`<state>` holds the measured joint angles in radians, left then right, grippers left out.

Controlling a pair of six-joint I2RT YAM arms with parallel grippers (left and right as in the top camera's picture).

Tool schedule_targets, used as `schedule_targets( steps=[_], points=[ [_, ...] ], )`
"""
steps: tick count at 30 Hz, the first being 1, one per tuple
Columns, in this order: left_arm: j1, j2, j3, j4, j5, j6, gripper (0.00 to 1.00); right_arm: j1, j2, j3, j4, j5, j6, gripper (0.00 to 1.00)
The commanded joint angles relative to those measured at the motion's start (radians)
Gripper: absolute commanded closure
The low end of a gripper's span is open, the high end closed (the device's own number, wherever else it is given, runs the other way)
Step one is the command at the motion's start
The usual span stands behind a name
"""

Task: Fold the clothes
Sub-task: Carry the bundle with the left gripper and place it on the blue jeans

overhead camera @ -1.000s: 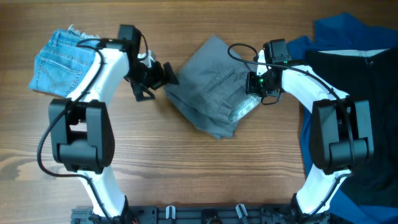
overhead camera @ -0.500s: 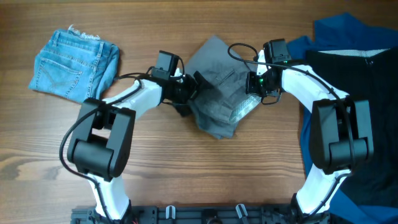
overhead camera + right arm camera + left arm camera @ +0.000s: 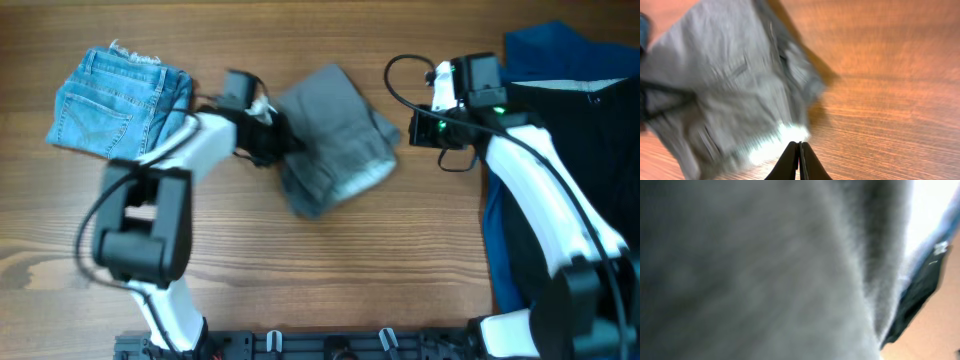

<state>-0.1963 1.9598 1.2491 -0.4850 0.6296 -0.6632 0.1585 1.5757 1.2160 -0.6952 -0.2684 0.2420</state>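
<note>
Overhead, the grey shorts (image 3: 332, 140) lie on the desk (image 3: 300, 280) as a compact, slightly skewed bundle near the middle, with pale lining showing at the lower right edge. The left hand (image 3: 266, 140) presses into the bundle's left edge. The right hand (image 3: 425, 132) sits just off its right side, apart from the cloth. The denim shorts (image 3: 120, 98) lie folded at the far left, and the dark garments (image 3: 570, 160) are heaped at the right.

Left wrist: blurred grey cloth (image 3: 765, 270) fills nearly the whole frame and no fingers show, but this hand is grasping the fabric.

Right wrist: the right hand (image 3: 800, 150) has its fingers clenched together on nothing, hanging over bare wood just beside the pale lining of the shorts (image 3: 730, 90).

The folding itself looks largely done, and the step in hand seems to be sliding or squaring the bundle, probably toward the denim pile. The next move calls for the left hand to carry the bundle without letting the layers slip open, while the right stays clear.
</note>
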Motion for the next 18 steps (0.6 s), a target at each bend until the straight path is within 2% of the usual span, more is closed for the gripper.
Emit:
schedule_targets(
  steps=[1,3,8,10,13,14,15,16,17,18],
  points=[
    [0.17,-0.182,0.197,0.019,-0.016,0.088,0.96,0.005,-0.113,0.003,0.002,0.002,0.028,0.94],
    [0.274,-0.183,0.265,0.071,-0.016,0.088,0.96,0.005,-0.132,0.003,0.0,-0.015,0.066,0.95],
    [0.515,-0.107,0.265,0.217,-0.029,0.088,0.96,0.005,-0.132,0.003,-0.007,-0.047,0.102,0.95],
    [0.59,-0.062,0.265,0.222,-0.027,0.092,0.96,0.005,-0.132,0.003,-0.009,-0.062,0.102,0.95],
    [0.698,-0.01,0.265,0.123,-0.028,0.141,0.96,0.005,-0.132,0.003,-0.007,-0.072,0.126,0.95],
    [0.724,-0.007,0.265,0.076,-0.029,0.163,0.9,0.005,-0.132,0.003,-0.003,-0.072,0.127,0.95],
    [0.737,-0.007,0.265,0.049,-0.037,0.179,0.69,0.005,-0.132,0.003,-0.001,-0.072,0.127,0.95],
    [0.756,-0.007,0.265,-0.003,-0.063,0.189,0.31,0.005,-0.132,0.003,-0.002,-0.072,0.127,0.95],
    [0.771,-0.007,0.265,-0.054,-0.074,0.195,0.0,0.005,-0.132,0.003,-0.003,-0.072,0.127,0.95],
    [0.785,-0.009,0.265,-0.095,-0.069,0.216,0.0,0.005,-0.132,0.003,-0.003,-0.072,0.129,0.95]
  ],
)
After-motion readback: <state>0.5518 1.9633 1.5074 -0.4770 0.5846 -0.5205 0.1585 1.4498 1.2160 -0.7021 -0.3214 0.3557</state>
